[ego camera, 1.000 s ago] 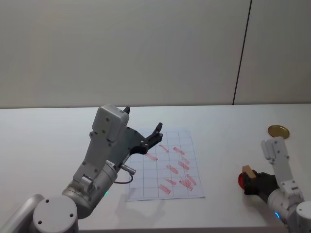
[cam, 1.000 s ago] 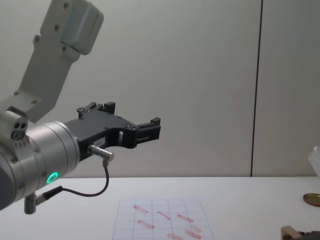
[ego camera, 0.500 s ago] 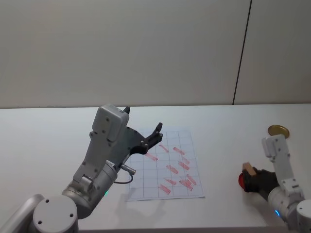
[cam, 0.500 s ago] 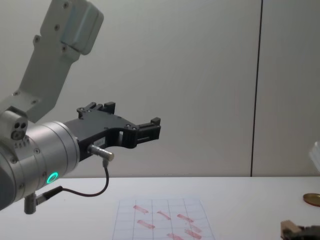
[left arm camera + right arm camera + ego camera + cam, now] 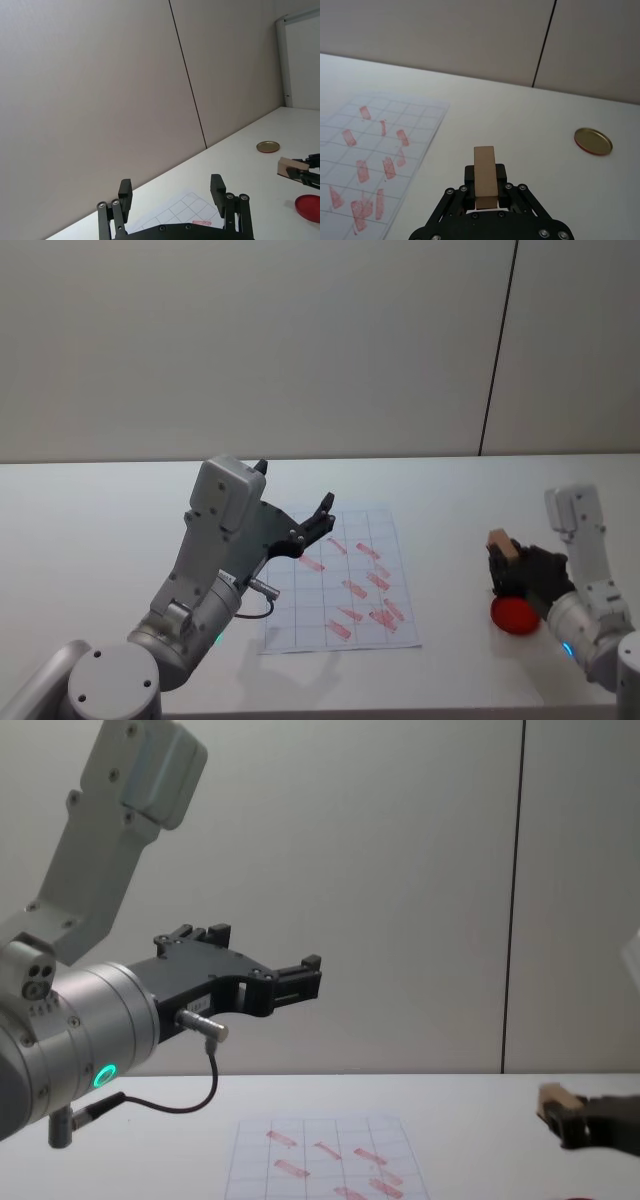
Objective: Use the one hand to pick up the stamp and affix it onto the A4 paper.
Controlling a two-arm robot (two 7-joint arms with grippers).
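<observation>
**Stamp pinched above the table's right side**

Head view: the right gripper has its jaws pinching the stamp near a red pad. Bare table separates them from the A4 paper.
Left wrist view: the left gripper is raised, jaws spread.
Right wrist view: the jaws hide the stamp's underside, and a golden disc lies toward the far right edge.

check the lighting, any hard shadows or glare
Head view: soft, even light; faint shadow on the table beside the A4 paper, under the left arm. Right wrist view: the stamp in the right pincer evenly lit, no glare.
</observation>
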